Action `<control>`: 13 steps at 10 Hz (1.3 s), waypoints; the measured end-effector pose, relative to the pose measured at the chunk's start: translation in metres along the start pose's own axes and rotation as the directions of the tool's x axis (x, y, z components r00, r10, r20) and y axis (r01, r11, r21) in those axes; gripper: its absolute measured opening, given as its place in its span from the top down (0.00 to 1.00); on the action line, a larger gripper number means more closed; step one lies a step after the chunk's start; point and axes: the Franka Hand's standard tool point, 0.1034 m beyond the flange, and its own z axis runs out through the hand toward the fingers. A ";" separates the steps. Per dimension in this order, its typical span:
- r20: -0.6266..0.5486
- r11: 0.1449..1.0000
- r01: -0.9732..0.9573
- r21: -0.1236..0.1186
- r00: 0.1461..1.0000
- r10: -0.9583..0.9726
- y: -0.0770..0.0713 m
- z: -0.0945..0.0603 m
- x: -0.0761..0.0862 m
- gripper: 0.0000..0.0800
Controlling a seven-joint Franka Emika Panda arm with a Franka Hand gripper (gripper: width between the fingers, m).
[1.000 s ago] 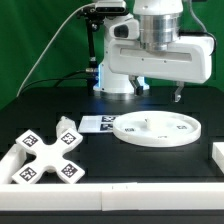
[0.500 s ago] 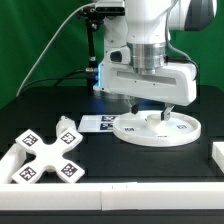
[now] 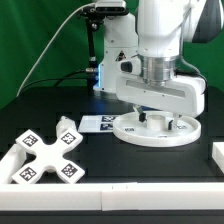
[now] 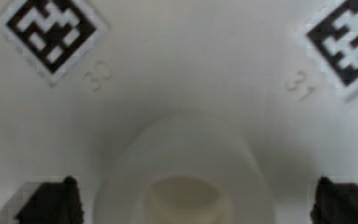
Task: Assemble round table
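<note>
The large flat round disc lies on the black table at the exterior view's right. My gripper has come down right over the disc's middle, fingers spread wide and empty. In the wrist view the disc's white face fills the picture, with its raised centre socket between my two dark fingertips and two tags at the corners. The X-shaped cross base lies at the exterior view's left front. The short thick post lies beside it, behind.
The marker board lies flat between the post and the disc. White border rails run along the front edge and at the exterior view's right. The arm's base stands behind the disc.
My gripper has dropped from well above the disc to just over its middle. The parts have not moved.
</note>
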 end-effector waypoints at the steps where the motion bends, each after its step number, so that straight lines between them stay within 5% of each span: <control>1: -0.003 1.000 0.000 -0.001 1.000 0.000 0.001 0.001 0.001 0.25; 2: -0.003 1.000 0.000 -0.001 1.000 0.000 0.001 0.001 0.001 0.25; 3: -0.003 1.000 0.000 -0.001 1.000 0.000 0.001 0.001 0.001 0.48; 6: -0.005 1.000 0.000 0.003 1.000 0.000 0.000 -0.001 0.003 0.49; 10: -0.062 0.989 0.133 0.069 0.990 -0.129 -0.034 -0.041 0.079 0.49; 13: -0.090 0.979 0.196 0.059 0.978 -0.190 -0.046 -0.051 0.090 0.49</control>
